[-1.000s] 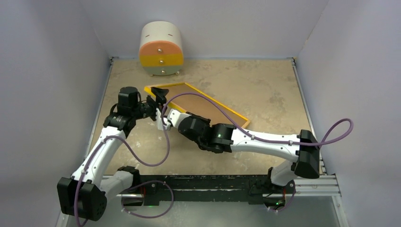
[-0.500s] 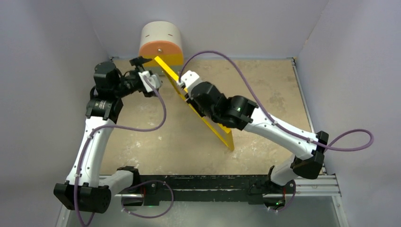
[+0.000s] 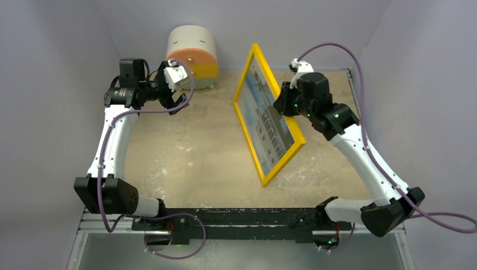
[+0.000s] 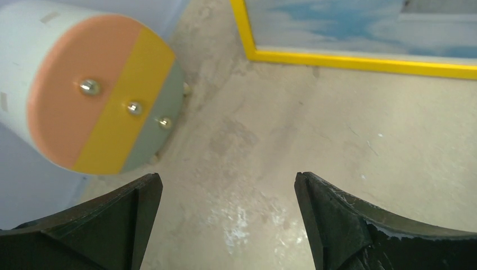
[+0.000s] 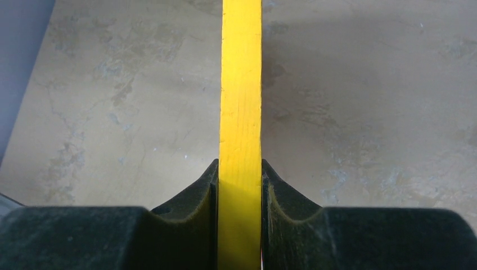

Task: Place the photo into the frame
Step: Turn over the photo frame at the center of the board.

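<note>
From above, your right gripper [image 3: 283, 101] is clamped on a long edge of the frame [image 3: 284, 163]. It holds the frame up on its side, tilted, with the yellow front turned toward the left arm. Whether the low corner touches the table [image 3: 185, 157] is unclear. The photo [image 3: 264, 118] sits inside the frame, so the raised hold looks meant to check the front. Your left gripper [image 3: 177, 90] is wide open and empty, well apart from the frame, near a small drawer cabinet [image 3: 191, 53].

Left wrist view: the spread fingers [image 4: 129, 214] hold nothing. The cabinet [image 4: 95, 95] is on the left, and the framed photo [image 4: 349, 22] runs along the top.

Right wrist view: both fingers [image 5: 191, 202] press the frame's yellow edge [image 5: 241, 84], a narrow, firm pinch.
</note>
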{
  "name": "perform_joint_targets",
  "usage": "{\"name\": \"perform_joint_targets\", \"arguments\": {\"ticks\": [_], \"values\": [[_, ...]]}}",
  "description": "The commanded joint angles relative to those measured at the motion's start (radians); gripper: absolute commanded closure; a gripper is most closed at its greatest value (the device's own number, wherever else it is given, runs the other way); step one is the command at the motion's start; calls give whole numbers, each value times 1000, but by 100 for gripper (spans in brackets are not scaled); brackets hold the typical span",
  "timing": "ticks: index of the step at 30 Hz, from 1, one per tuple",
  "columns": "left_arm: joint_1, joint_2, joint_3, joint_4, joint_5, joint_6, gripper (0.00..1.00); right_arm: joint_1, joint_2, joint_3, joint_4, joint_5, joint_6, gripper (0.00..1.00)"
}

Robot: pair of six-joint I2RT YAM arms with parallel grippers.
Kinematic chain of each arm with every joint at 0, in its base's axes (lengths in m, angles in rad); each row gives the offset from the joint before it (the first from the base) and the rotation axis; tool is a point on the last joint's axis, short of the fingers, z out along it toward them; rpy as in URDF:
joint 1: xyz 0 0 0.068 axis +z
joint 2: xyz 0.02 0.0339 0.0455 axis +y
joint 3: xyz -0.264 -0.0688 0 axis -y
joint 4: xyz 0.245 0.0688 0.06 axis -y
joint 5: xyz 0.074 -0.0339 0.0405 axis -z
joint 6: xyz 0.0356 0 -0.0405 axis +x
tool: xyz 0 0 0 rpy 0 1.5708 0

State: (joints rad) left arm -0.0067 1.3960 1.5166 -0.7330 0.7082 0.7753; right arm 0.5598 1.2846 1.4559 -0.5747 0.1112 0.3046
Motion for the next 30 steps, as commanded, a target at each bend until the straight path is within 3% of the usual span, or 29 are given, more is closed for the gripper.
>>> {"name": "perform_joint_targets", "arguments": {"ticks": [1,6,10,16,24,30], "values": [[2,44,10,-179,-8,87,4,-121,-46,-134,38,-229,97,99],[5,81,-64,-212,-83,172,4,-198,-80,-312,132,-332,150,100],[7,37,-193,-68,-151,153,3,-221,-103,-427,207,-340,173,100],[7,23,-290,-11,-202,168,2,-247,-155,-625,345,-340,252,100],[7,53,-408,105,-297,133,1,-253,-214,-970,733,-363,482,100],[7,108,-440,119,-321,116,1,-255,-153,-1048,903,-410,453,98]]}}
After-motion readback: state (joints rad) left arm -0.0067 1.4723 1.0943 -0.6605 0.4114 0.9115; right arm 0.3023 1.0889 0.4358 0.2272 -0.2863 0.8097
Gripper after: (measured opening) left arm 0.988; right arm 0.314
